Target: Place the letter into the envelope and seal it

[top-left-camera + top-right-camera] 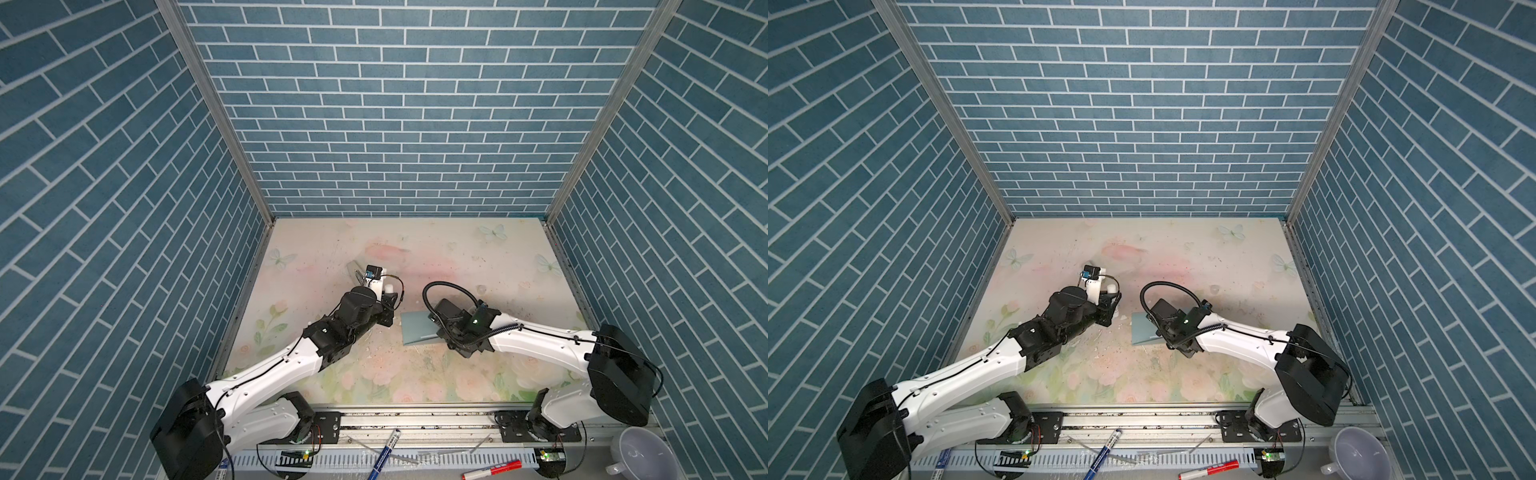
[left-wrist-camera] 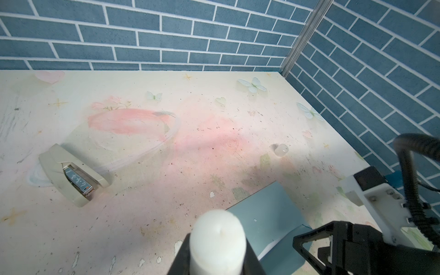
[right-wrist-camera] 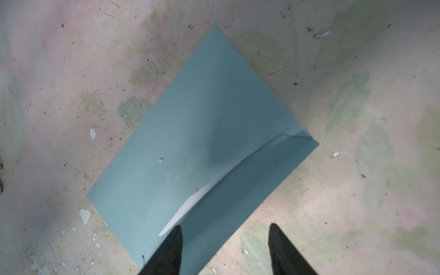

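The teal envelope [image 1: 417, 328] [image 1: 1143, 329] lies flat at the table's middle, its flap folded over but standing slightly up. A thin white edge of the letter [image 3: 198, 197] [image 2: 267, 248] shows under the flap; the rest is hidden inside. My right gripper [image 3: 225, 228] hangs low over the envelope's [image 3: 190, 133] flap end and is open, with one fingertip [image 3: 176, 234] above the flap and its partner above bare table. My left gripper [image 2: 217, 240] [image 1: 390, 302] is shut on a white glue stick [image 2: 217, 238] [image 1: 1111, 289], held just left of the envelope [image 2: 264, 212].
A cream stapler [image 2: 71, 173] lies on the table behind the left gripper. A small clear cap [image 2: 282, 150] [image 1: 481, 289] sits behind the right arm. On the front rail are a blue pen [image 1: 384, 453], a red marker [image 1: 492, 469] and a white cup [image 1: 640, 453]. Brick walls close in three sides.
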Tool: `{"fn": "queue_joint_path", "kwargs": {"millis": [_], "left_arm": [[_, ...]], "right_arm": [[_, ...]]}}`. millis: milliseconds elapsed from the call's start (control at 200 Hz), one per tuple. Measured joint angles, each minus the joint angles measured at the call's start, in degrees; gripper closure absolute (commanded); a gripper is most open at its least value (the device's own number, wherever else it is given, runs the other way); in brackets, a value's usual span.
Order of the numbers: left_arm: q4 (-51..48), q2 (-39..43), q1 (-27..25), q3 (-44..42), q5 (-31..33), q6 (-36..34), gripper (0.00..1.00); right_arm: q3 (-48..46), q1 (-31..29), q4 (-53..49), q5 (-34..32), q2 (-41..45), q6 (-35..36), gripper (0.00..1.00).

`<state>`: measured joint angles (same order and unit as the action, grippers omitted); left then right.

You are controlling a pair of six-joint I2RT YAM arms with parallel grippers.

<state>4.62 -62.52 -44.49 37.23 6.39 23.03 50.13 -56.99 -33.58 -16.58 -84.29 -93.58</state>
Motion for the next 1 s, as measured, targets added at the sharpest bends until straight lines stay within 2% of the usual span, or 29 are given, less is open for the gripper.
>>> {"fn": "queue_joint_path", "kwargs": {"millis": [275, 420, 565, 765, 880, 1000], "left_arm": [[0.02, 0.0, 0.0, 0.0, -0.02, 0.0, 1.0], [0.02, 0.0, 0.0, 0.0, 0.0, 0.0, 1.0], [0.04, -0.07, 0.0, -0.02, 0.0, 0.0, 1.0], [0.13, -0.09, 0.0, -0.2, 0.0, -0.02, 1.0], [0.24, -0.07, 0.0, -0.44, 0.0, -0.04, 1.0], [0.39, -0.07, 0.0, -0.96, 0.02, -0.04, 1.0]], "right_arm": [[0.0, 0.0, 2.27, 1.4, -1.84, -0.63, 0.85], [0.0, 0.0, 3.48, 1.27, -1.86, 0.79, 1.0], [0.0, 0.0, 4.55, 0.72, -1.86, 5.64, 1.0], [-0.09, 1.49, 7.58, -0.11, 0.31, 21.0, 1.0], [-0.83, 5.18, 10.84, 2.01, 4.26, 31.8, 1.0], [-1.6, 11.19, 12.83, 7.63, 7.56, 41.59, 1.0]]}}
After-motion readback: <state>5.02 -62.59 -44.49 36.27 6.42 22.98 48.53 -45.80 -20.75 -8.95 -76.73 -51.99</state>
